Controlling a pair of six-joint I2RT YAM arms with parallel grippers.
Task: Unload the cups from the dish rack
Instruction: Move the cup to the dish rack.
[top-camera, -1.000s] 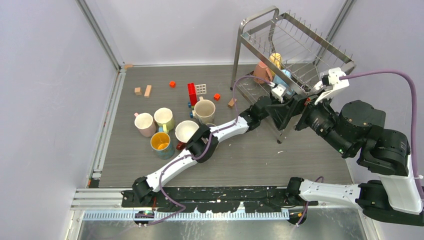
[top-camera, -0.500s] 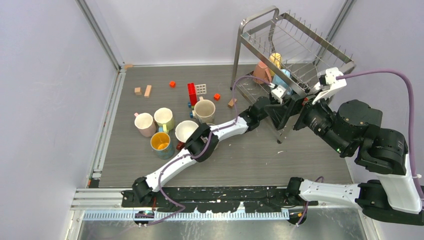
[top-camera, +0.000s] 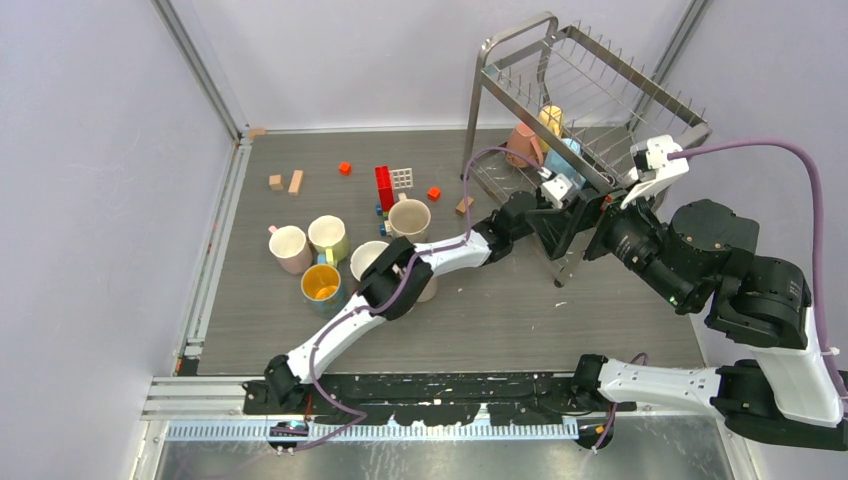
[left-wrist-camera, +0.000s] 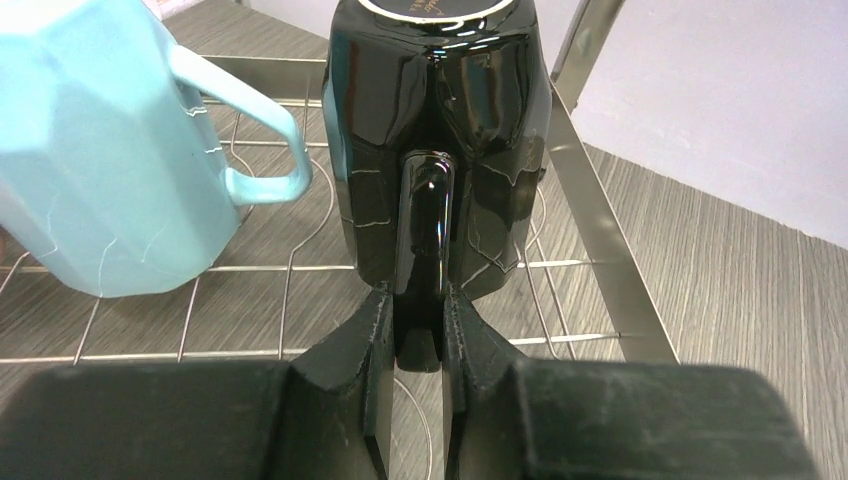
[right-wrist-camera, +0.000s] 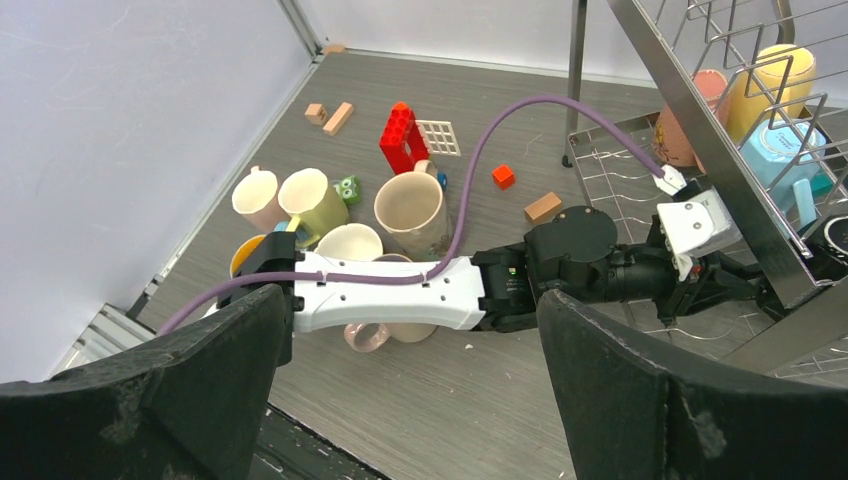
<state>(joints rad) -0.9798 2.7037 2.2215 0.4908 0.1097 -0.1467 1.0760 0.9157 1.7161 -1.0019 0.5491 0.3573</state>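
Mugs (top-camera: 327, 238), about six, are set out on the left of the desk (top-camera: 500, 320). In the dish rack (top-camera: 590, 85) a black mug (left-wrist-camera: 440, 120) is clamped by its handle in the left hand (left-wrist-camera: 418, 335); three others (top-camera: 522, 143) are left to unload, and the right hand (right-wrist-camera: 412, 308) is held open, empty.

White-linked, black-jointed left arm (top-camera: 335, 335) and right arm (top-camera: 660, 382).
Purple cable (top-camera: 750, 147), upper right, feeds white wrist camera housing (top-camera: 650, 165); matte black fingers (left-wrist-camera: 345, 370).

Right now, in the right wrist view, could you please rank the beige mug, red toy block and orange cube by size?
Largest: beige mug.
Then: red toy block.
Smallest: orange cube, clearly.
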